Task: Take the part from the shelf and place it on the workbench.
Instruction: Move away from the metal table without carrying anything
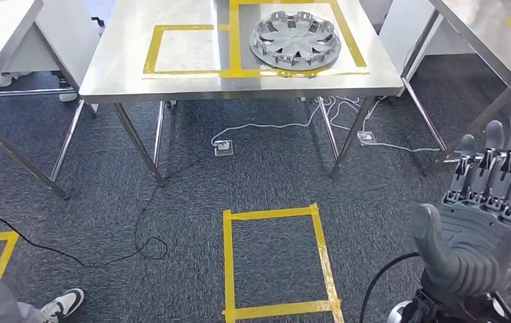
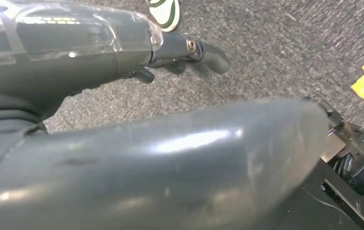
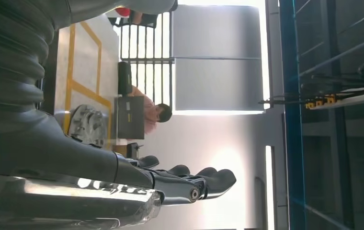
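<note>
The right hand [image 1: 488, 222] is raised at the lower right of the head view, its fingers [image 1: 508, 151] straight, side by side and pointing up, the thumb [image 1: 434, 242] out to one side; it holds nothing. The right wrist view shows the same fingers [image 3: 204, 179] stretched out level with nothing between them, against a pale wall. The left hand [image 2: 180, 52] shows in its own wrist view, hanging over the dark carpet [image 2: 285, 52]; its fingers [image 2: 209, 57] are slightly bent with nothing in them, though the thumb's bulk hides part of the hand.

One part [image 1: 295, 38], a silver hubcap, lies flat on the steel workbench [image 1: 172, 84], inside the larger of two yellow tape frames marked on its top. The right wrist view catches the part [image 3: 86, 125] at a slant on the same bench, with a seated person [image 3: 153, 112] behind it and a blue-framed shelf [image 3: 285, 120] to one side.

On the carpet, the head view shows one full yellow tape square [image 1: 276, 262] and parts of others, two floor sockets [image 1: 223, 147] with cables, and a white shoe [image 1: 64, 304] at the lower left. The left wrist view shows one green-and-white shoe [image 2: 163, 12].
</note>
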You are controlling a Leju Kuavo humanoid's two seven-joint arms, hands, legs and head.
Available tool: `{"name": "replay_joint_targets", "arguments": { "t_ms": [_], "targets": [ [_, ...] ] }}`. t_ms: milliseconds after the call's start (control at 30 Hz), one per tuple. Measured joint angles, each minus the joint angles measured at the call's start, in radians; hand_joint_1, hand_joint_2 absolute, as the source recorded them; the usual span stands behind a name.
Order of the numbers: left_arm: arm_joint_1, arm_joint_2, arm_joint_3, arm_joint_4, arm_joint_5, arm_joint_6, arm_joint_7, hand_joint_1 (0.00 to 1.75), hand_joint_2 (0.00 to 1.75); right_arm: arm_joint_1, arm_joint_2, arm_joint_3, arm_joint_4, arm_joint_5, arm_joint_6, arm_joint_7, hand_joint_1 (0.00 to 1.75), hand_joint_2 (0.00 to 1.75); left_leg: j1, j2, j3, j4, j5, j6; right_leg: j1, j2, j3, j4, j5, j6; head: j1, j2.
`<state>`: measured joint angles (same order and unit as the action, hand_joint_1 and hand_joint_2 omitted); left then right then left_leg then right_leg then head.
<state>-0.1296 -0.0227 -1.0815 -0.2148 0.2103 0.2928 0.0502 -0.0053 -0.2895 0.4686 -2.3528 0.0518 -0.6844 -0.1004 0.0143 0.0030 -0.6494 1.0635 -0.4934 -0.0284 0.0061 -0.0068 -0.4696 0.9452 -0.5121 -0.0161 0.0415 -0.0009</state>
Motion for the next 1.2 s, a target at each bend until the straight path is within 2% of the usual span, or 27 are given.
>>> {"name": "replay_joint_targets", "arguments": {
  "t_ms": [67,100,133,167,200,233,300,333,433,467,500,567,600,633,667,700,767,833,867,933,967,1033,1067,1100,1133,1167,1200],
  "targets": [
    [0.0,0.0,0.0,0.0,0.004,0.002,-0.003,0.0,0.0,0.006,0.0,0.0,0.0,0.001,0.0,-0.001,0.0,1.75,0.001,-0.002,-0.034,0.115,-0.093,-0.004,-0.001,-0.003,-0.021,0.003,0.013,-0.007,-0.011,0.0],
    [0.0,0.001,0.0,0.0,0.007,0.004,-0.005,0.0,0.0,0.008,0.0,-0.001,0.001,0.005,0.0,-0.003,0.0,1.75,0.001,-0.003,-0.048,0.176,-0.124,-0.006,-0.001,-0.004,-0.035,0.009,0.019,-0.008,-0.016,0.0],
    [0.001,0.001,0.0,0.0,0.01,0.007,-0.007,0.0,0.0,0.01,0.0,-0.002,0.002,0.009,0.0,-0.004,0.0,1.75,0.001,-0.003,-0.051,0.218,-0.134,-0.008,0.0,-0.005,-0.049,0.017,0.024,-0.008,-0.021,0.0],
    [0.001,0.001,0.0,0.0,0.012,0.008,-0.01,0.0,0.0,0.012,0.0,-0.003,0.002,0.012,0.0,-0.005,0.0,1.75,0.001,-0.003,-0.039,0.228,-0.122,-0.009,0.001,-0.006,-0.064,0.026,0.028,-0.007,-0.025,0.0],
    [0.001,0.001,0.0,0.0,0.014,0.01,-0.011,0.0,0.0,0.013,0.0,-0.006,0.004,0.015,0.0,-0.005,0.0,1.75,0.001,-0.003,-0.009,0.201,-0.096,-0.008,0.001,-0.006,-0.077,0.036,0.031,-0.006,-0.03,0.0],
    [0.001,0.002,0.0,0.0,0.015,0.011,-0.013,0.0,0.0,0.015,0.001,-0.009,0.004,0.017,0.0,-0.005,0.0,1.75,0.001,-0.003,0.036,0.145,-0.071,-0.005,0.001,-0.006,-0.09,0.046,0.033,-0.004,-0.033,0.0],
    [-0.001,0.002,0.0,0.0,0.015,0.014,-0.015,0.0,0.0,0.019,0.001,-0.016,0.006,0.019,0.0,-0.006,0.0,1.75,-0.002,-0.004,0.118,0.024,-0.058,0.003,0.003,-0.005,-0.111,0.066,0.037,0.002,-0.038,0.0],
    [-0.001,0.003,0.0,0.0,0.016,0.016,-0.015,0.0,0.0,0.02,0.001,-0.018,0.006,0.02,0.0,-0.007,0.0,1.75,-0.004,-0.005,0.139,-0.012,-0.064,0.007,0.003,-0.005,-0.117,0.073,0.04,0.007,-0.038,0.0],
    [-0.001,0.004,0.0,0.0,0.017,0.019,-0.015,0.0,0.0,0.022,0.001,-0.022,0.006,0.021,0.0,-0.008,0.0,1.75,-0.003,-0.005,0.136,-0.035,-0.06,0.022,0.003,-0.004,-0.127,0.078,0.05,0.025,-0.038,0.0],
    [-0.001,0.004,0.0,0.0,0.017,0.019,-0.015,0.0,0.0,0.022,0.001,-0.024,0.006,0.021,0.0,-0.008,0.0,1.75,-0.001,-0.004,0.128,-0.038,-0.053,0.031,0.003,-0.002,-0.134,0.089,0.036,0.033,-0.036,0.0],
    [-0.002,0.004,0.0,0.0,0.017,0.018,-0.015,0.0,0.0,0.023,0.001,-0.025,0.006,0.024,0.0,-0.008,0.0,1.75,0.002,-0.004,0.119,-0.041,-0.043,0.04,0.001,-0.001,-0.144,0.114,0.007,0.041,-0.032,0.0],
    [-0.002,0.002,0.0,0.0,0.017,0.016,-0.012,0.0,0.0,0.025,0.001,-0.03,0.006,0.042,0.0,-0.005,0.0,0.87,0.004,-0.003,0.098,-0.043,-0.026,0.049,-0.005,0.001,-0.174,0.217,-0.08,0.056,-0.021,0.0],
    [-0.002,0.002,0.0,0.0,0.018,0.015,-0.01,0.0,0.0,0.027,0.002,-0.033,0.006,0.055,0.0,-0.002,0.0,0.44,0.004,-0.001,0.088,-0.042,-0.018,0.049,-0.008,0.001,-0.186,0.277,-0.112,0.062,-0.016,0.0],
    [-0.001,0.002,0.0,0.0,0.018,0.014,-0.009,0.0,0.0,0.029,0.002,-0.038,0.006,0.07,0.0,0.001,0.0,0.0,0.004,0.002,0.078,-0.042,-0.01,0.049,-0.011,0.001,-0.191,0.323,-0.125,0.065,-0.013,0.0],
    [-0.001,0.002,0.0,0.0,0.019,0.013,-0.008,0.0,0.0,0.032,0.003,-0.043,0.006,0.081,-0.001,0.003,0.0,0.0,0.004,0.007,0.069,-0.042,-0.003,0.048,-0.014,0.001,-0.183,0.338,-0.115,0.068,-0.009,0.0],
    [-0.001,0.001,0.0,0.0,0.019,0.011,-0.008,0.0,0.0,0.034,0.003,-0.046,0.006,0.091,-0.001,0.004,0.0,0.0,0.004,0.013,0.061,-0.042,0.004,0.046,-0.015,-0.001,-0.158,0.316,-0.089,0.068,-0.004,0.0],
    [-0.001,0.0,0.0,0.0,0.02,0.006,-0.008,0.0,0.0,0.037,0.005,-0.053,0.005,0.099,-0.001,0.004,0.0,0.0,0.003,0.027,0.052,-0.041,0.014,0.04,-0.015,-0.027,-0.071,0.186,-0.036,0.066,0.006,0.0],
    [0.0,-0.001,0.0,0.0,0.02,0.0,-0.008,0.0,0.0,0.038,0.008,-0.062,0.005,0.096,-0.001,0.003,0.0,0.0,0.001,0.047,0.05,-0.041,0.021,0.031,-0.008,-0.059,0.0,0.062,-0.026,0.054,0.01,0.0],
    [0.001,-0.002,0.0,0.0,0.02,-0.003,-0.009,0.0,0.0,0.038,0.008,-0.066,0.005,0.095,-0.001,0.002,0.0,0.0,0.0,0.061,0.049,-0.041,0.025,0.025,-0.003,-0.063,0.011,0.034,-0.031,0.046,0.01,0.0],
    [0.002,-0.002,0.0,0.0,0.019,-0.011,-0.009,0.0,0.0,0.042,0.009,-0.069,0.005,0.093,-0.001,-0.003,0.0,0.0,0.001,0.083,0.049,-0.042,0.029,0.012,-0.001,-0.042,0.006,0.02,-0.025,0.028,0.008,0.0],
    [0.002,-0.002,0.0,0.0,0.018,-0.016,-0.009,0.0,0.0,0.043,0.011,-0.07,0.004,0.092,-0.001,-0.007,0.0,0.0,0.003,0.07,0.047,-0.034,0.02,0.007,-0.002,-0.031,0.002,0.015,-0.018,0.017,0.006,0.0],
    [0.002,-0.003,0.0,0.0,0.014,-0.024,-0.009,0.0,0.0,0.045,0.015,-0.073,0.001,0.091,0.0,-0.014,0.0,0.0,0.004,0.021,0.022,0.034,-0.04,0.0,-0.005,-0.012,-0.007,0.008,-0.001,-0.001,-0.004,0.0],
    [0.003,-0.002,0.0,0.0,0.011,-0.026,-0.008,0.0,0.0,0.045,0.017,-0.074,0.0,0.09,0.0,-0.015,0.0,0.0,0.003,-0.003,0.0,0.096,-0.082,0.0,-0.003,-0.003,-0.015,0.009,0.005,-0.006,-0.012,0.0],
    [0.005,-0.002,0.0,0.0,0.007,-0.028,-0.007,0.0,0.0,0.046,0.018,-0.075,-0.001,0.089,0.0,-0.015,0.0,0.0,0.002,-0.01,-0.024,0.163,-0.118,0.0,0.0,0.007,-0.023,0.011,0.01,-0.01,-0.019,0.0],
    [0.006,-0.002,-0.001,0.0,0.004,-0.029,-0.006,0.0,0.0,0.046,0.02,-0.075,-0.001,0.088,0.0,-0.015,0.0,0.0,0.002,-0.01,-0.04,0.212,-0.138,0.001,0.003,0.017,-0.031,0.014,0.014,-0.011,-0.026,0.0],
    [0.006,-0.002,-0.004,0.0,0.0,-0.03,-0.005,0.0,0.0,0.046,0.021,-0.075,-0.001,0.087,0.0,-0.015,0.0,0.0,0.001,-0.009,-0.04,0.231,-0.139,0.003,0.006,0.028,-0.038,0.018,0.018,-0.012,-0.03,0.0],
    [0.006,-0.002,-0.006,0.0,-0.003,-0.03,-0.004,0.0,0.0,0.046,0.022,-0.076,-0.001,0.087,-0.001,-0.015,0.0,0.0,0.0,-0.01,-0.021,0.211,-0.119,0.006,0.007,0.039,-0.044,0.023,0.02,-0.011,-0.033,0.0]
  ]
}}
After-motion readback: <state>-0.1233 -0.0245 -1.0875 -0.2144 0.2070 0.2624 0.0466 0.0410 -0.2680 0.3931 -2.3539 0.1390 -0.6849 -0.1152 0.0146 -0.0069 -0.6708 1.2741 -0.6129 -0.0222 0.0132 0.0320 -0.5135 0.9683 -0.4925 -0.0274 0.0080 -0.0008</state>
